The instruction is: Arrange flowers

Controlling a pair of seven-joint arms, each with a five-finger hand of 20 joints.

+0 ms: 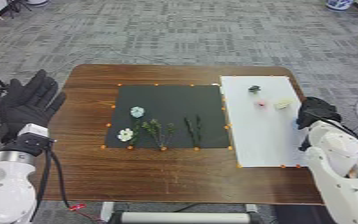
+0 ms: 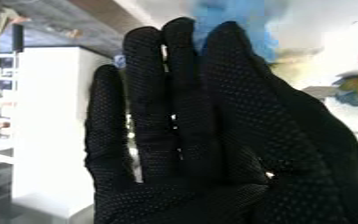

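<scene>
My left hand (image 1: 31, 102) is open beyond the table's left edge. At the right edge of the white board (image 1: 257, 135) is my right hand (image 1: 318, 111); in the right wrist view the right hand (image 2: 180, 125) has straight fingers, with a blurred blue flower (image 2: 229, 27) beyond their tips. The board bears a dark green flower (image 1: 254, 89), a pink flower (image 1: 261, 104) and a pale yellow flower (image 1: 283, 103). On the black mat (image 1: 171, 95) lie a light blue flower (image 1: 137, 112), a white flower (image 1: 125, 134), leafy sprigs (image 1: 158, 132) and slim green stems (image 1: 193, 131).
Orange markers line the mat and the board on the brown table (image 1: 158, 170). A blue and white pot (image 1: 340, 4) stands on the floor at the far right. Cables run beside the left arm. A white box (image 2: 51, 125) shows in the right wrist view.
</scene>
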